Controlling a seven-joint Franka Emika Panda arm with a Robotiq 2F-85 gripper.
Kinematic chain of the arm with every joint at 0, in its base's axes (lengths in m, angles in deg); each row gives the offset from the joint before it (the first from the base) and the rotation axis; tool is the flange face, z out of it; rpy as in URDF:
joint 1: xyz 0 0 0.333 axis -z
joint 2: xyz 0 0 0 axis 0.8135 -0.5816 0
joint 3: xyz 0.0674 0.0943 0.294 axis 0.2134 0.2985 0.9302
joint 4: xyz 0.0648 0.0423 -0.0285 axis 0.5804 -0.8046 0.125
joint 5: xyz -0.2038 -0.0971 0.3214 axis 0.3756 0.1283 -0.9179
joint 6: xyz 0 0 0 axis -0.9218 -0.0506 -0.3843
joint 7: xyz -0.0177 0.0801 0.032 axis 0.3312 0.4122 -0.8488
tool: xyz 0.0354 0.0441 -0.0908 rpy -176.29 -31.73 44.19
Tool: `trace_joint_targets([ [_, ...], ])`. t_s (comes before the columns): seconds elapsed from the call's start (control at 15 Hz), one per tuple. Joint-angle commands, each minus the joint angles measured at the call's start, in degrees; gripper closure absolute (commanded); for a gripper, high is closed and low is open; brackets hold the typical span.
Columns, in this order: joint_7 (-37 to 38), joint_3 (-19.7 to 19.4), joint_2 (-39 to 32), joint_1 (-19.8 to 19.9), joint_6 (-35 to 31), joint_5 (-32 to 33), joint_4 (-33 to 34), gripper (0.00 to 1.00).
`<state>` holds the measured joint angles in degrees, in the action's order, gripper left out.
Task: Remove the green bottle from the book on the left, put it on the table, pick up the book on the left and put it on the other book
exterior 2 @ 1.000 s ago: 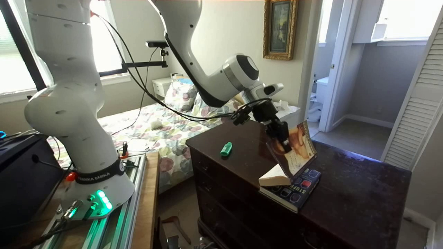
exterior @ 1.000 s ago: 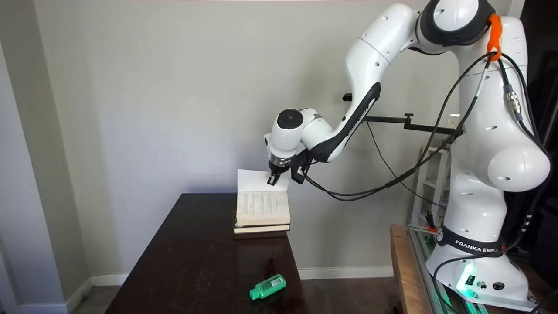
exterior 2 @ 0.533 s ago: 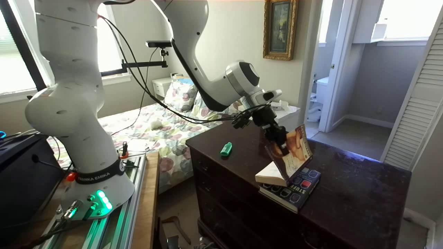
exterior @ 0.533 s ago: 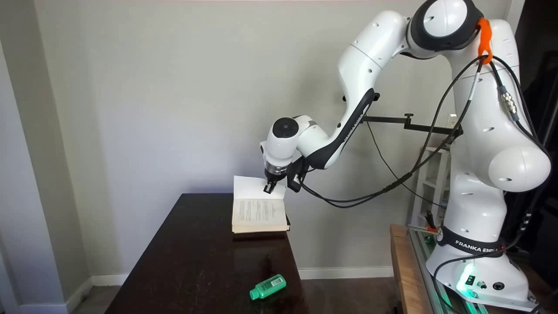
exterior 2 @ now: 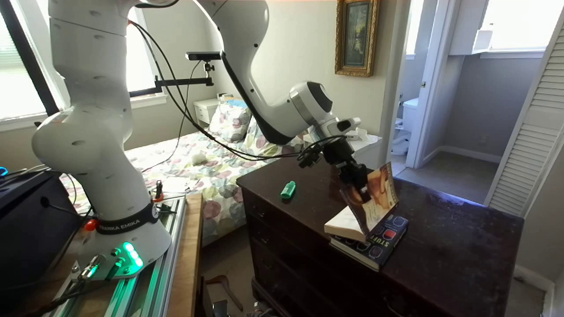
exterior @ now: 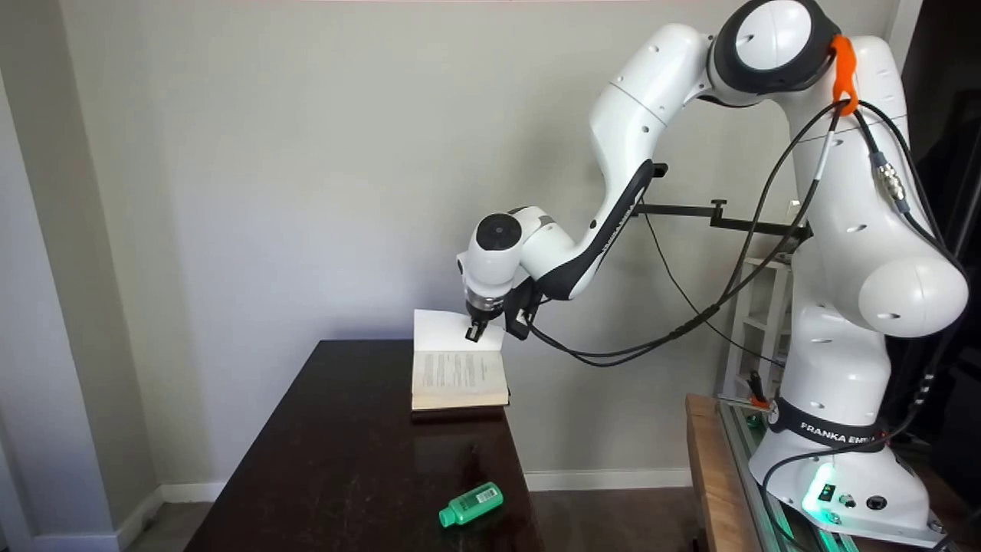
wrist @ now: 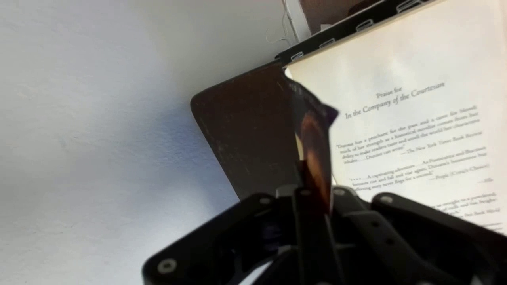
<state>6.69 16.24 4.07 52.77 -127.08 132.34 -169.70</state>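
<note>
The paperback is open; its page block (exterior 2: 344, 223) sits over the dark book (exterior 2: 388, 240), overhanging one edge. Whether it rests fully on it I cannot tell. Its picture cover (exterior 2: 382, 193) stands raised. My gripper (exterior 2: 364, 193) is shut on that cover; in an exterior view the gripper (exterior: 475, 334) is at the white inside of the cover. In the wrist view the curled cover runs between the fingertips (wrist: 316, 194), beside the printed page (wrist: 412, 103). The dark book's edge (wrist: 364, 25) shows beyond the page. The green bottle (exterior: 471, 504) lies on its side on the table, apart from the books.
The dark wooden dresser top (exterior: 345, 460) carries the books near its edge. A wall (wrist: 99, 99) stands close behind them in the wrist view. The robot's wooden bench (exterior 2: 189, 246) stands apart, with a floor gap between. A bed (exterior 2: 220, 176) lies behind the dresser.
My gripper has lowered with the held cover, and the page block has come down and shifted slightly over the dark book. The bottle and dark book have not moved.
</note>
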Motion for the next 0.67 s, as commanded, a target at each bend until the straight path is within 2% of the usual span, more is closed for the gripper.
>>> trace_joint_targets([
  [0.0,2.3,-0.4,-0.2,0.7,2.1,3.1,1.4,1.0],
  [0.6,4.5,0.0,-3.2,0.6,2.3,4.2,3.8,1.0],
])
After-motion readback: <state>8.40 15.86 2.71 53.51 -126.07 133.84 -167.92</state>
